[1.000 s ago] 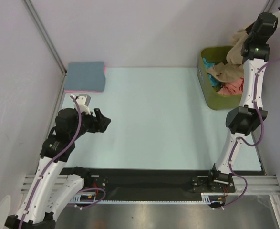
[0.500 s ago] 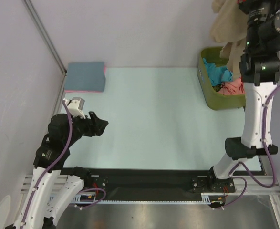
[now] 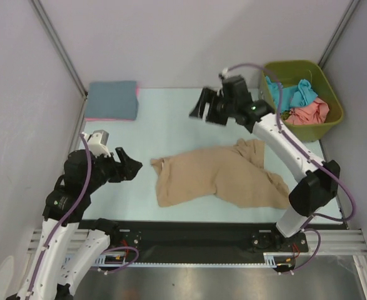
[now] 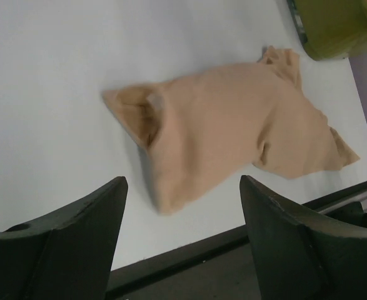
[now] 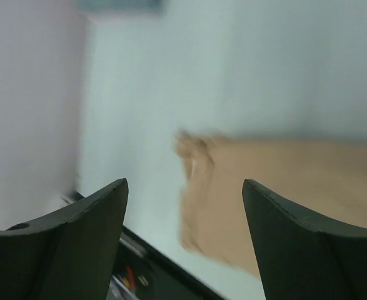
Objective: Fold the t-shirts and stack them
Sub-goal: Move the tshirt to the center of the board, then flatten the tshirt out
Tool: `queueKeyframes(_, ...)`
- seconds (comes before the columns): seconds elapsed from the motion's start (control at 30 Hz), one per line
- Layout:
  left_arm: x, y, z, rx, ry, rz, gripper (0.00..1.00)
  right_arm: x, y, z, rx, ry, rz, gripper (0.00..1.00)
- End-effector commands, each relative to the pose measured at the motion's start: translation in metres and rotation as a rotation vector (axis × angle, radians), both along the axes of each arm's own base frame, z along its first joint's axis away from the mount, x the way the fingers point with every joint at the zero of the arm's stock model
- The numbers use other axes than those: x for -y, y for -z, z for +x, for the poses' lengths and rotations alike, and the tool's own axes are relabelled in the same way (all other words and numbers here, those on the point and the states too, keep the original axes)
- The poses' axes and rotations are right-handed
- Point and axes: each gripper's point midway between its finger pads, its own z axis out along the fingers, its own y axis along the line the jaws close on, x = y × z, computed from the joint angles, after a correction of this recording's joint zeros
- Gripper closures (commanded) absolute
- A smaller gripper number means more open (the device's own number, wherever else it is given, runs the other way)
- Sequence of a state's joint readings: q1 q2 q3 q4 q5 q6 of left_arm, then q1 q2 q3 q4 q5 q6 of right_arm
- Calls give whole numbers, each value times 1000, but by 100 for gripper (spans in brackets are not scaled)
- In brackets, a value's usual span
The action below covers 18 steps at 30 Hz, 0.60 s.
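The tan t-shirt (image 3: 217, 178) lies loose and rumpled on the pale table (image 3: 170, 125), in the lower middle of the overhead view. It is spread flat but not folded, with its collar end toward the left and a sleeve bunched at the upper right.

The right gripper (image 3: 201, 112) hangs above the table in the upper middle of the frame, apart from the shirt. Its fingers are spread wide with nothing between them. The left gripper (image 3: 133, 161) sits at the left, just beside the shirt's collar end, and is also released and empty.

In the upper left corner a folded slate blue t-shirt (image 3: 111, 99) rests on a pink t-shirt (image 3: 108, 118). In the upper right, an olive-green bin (image 3: 296, 64) holds a teal t-shirt (image 3: 292, 94) and a salmon t-shirt (image 3: 308, 114).
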State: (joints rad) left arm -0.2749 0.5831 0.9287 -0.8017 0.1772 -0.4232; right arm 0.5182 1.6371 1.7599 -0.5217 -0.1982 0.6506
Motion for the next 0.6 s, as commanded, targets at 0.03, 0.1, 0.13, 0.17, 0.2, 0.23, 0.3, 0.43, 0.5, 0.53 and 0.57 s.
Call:
queueKeyframes(0.03, 11, 21, 1, -137, 2, -39, 23, 52, 93, -82, -247, -79, -298, 19)
queueKeyframes(0.1, 24, 50, 4, -242, 24, -48, 23, 75, 133, -102, -320, -58, -382, 18)
queueKeyframes(0.13, 34, 62, 1, -290, 59, -28, 23, 83, 137, -113, -324, -51, -390, 18)
queueKeyframes(0.17, 41, 73, -1, -330, 73, -10, 22, 90, 148, -121, -354, -40, -404, 18)
queueKeyframes(0.2, 52, 93, 2, -401, 86, 17, 21, 103, 178, -137, -430, -27, -436, 19)
queueKeyframes(0.23, 69, 101, -5, -423, 148, 33, 21, 108, 184, -144, -449, -12, -433, 19)
queueKeyframes(0.3, 87, 115, -5, -470, 181, 58, 19, 128, 208, -156, -515, 51, -472, 20)
queueKeyframes(0.43, 91, 169, -12, -679, 132, 167, 24, 152, 246, -183, -621, 114, -516, 31)
queueKeyframes(0.5, 88, 180, -15, -707, 98, 166, 28, 152, 249, -187, -619, 126, -500, 32)
queueKeyframes(0.53, 86, 182, -15, -710, 85, 167, 29, 153, 255, -193, -631, 123, -503, 32)
queueKeyframes(0.57, 85, 182, -15, -701, 77, 165, 30, 150, 256, -196, -630, 110, -481, 32)
